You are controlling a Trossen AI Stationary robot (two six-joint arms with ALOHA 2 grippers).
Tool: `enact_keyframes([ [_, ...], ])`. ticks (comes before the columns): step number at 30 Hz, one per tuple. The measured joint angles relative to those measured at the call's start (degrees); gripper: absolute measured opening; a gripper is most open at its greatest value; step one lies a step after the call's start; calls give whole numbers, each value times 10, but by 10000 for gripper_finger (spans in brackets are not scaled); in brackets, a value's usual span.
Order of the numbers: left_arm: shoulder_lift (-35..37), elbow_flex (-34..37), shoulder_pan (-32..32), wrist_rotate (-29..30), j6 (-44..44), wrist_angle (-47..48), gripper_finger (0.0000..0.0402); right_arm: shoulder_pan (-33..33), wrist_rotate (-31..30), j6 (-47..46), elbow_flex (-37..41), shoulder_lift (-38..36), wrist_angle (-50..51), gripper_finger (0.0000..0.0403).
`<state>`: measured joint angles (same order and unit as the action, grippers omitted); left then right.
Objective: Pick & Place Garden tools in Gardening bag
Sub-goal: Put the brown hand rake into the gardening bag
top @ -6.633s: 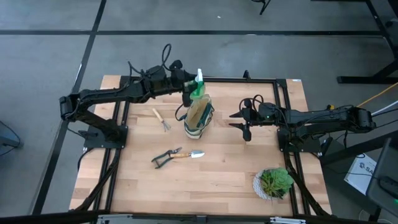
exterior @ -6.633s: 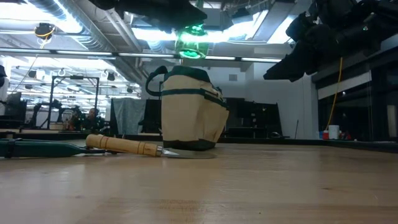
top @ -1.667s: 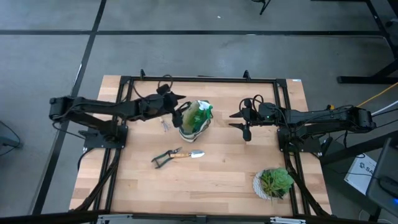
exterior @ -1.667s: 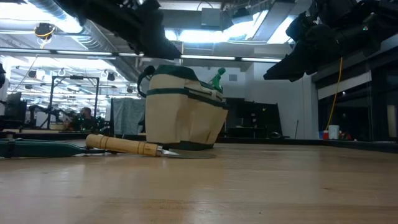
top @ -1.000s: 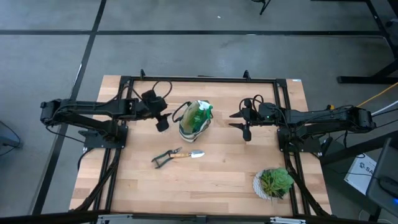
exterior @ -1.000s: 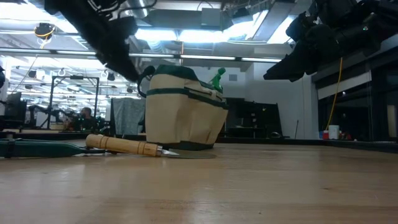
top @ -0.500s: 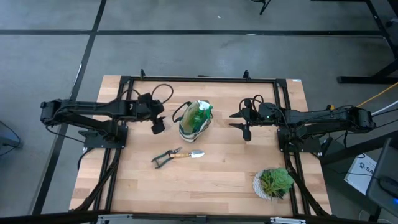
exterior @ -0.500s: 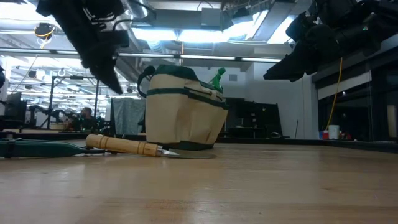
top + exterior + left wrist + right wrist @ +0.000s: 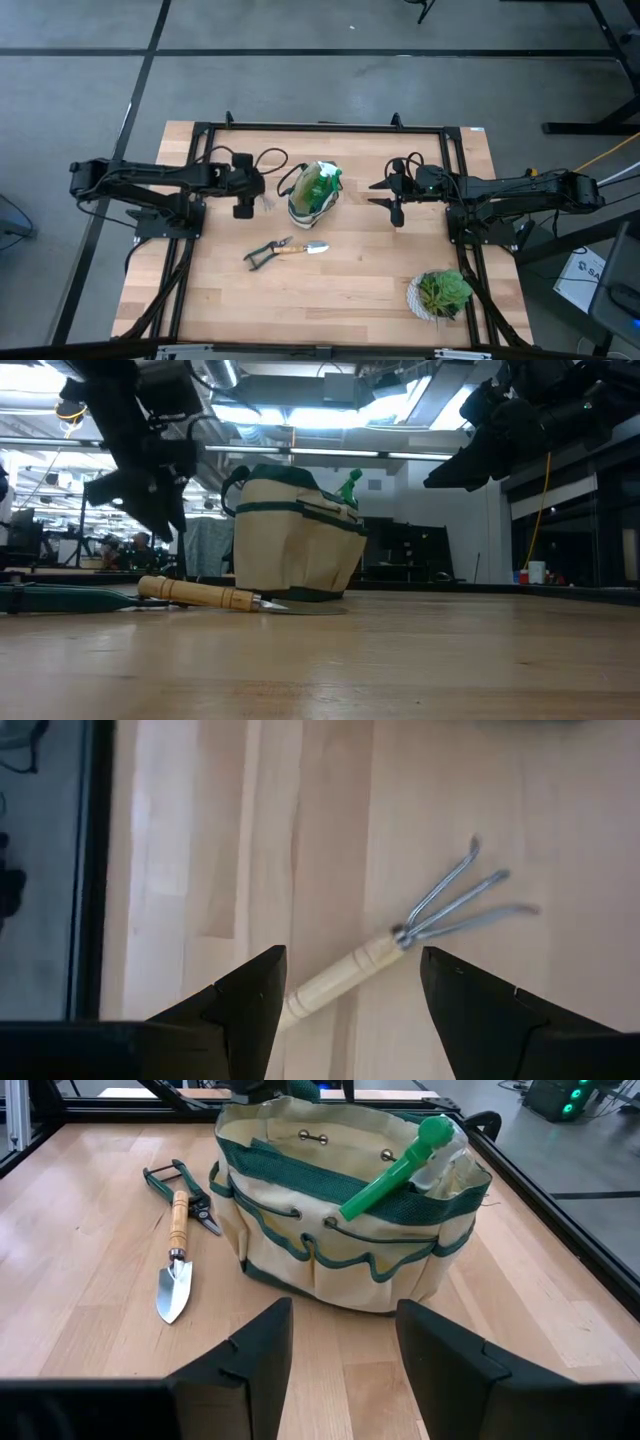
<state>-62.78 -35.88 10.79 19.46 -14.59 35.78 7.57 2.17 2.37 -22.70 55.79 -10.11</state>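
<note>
Left wrist view: the left end effector (image 9: 345, 1010) is part open over the little rake (image 9: 400, 955) in mid-frame. It looks light and stiff; grab its wooden handle.

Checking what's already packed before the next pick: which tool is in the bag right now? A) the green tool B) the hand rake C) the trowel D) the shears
A: the green tool sticks out of the bag, while the trowel and shears lie on the table beside it and the hand rake lies under the open left gripper.
</note>
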Motion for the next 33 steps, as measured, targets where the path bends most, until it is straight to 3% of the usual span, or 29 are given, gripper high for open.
enact_keyframes([
  [10,-125,-23,43,-13,-151,6,228,0,0,0,0,0,0,181],
  [18,-202,-33,82,-31,-215,5,228,0,0,0,0,0,0,181],
  [27,-231,-35,105,-79,-217,-4,225,0,0,0,0,0,0,181],
  [33,-232,-35,104,-94,-184,7,184,0,-1,0,0,0,0,181],
])
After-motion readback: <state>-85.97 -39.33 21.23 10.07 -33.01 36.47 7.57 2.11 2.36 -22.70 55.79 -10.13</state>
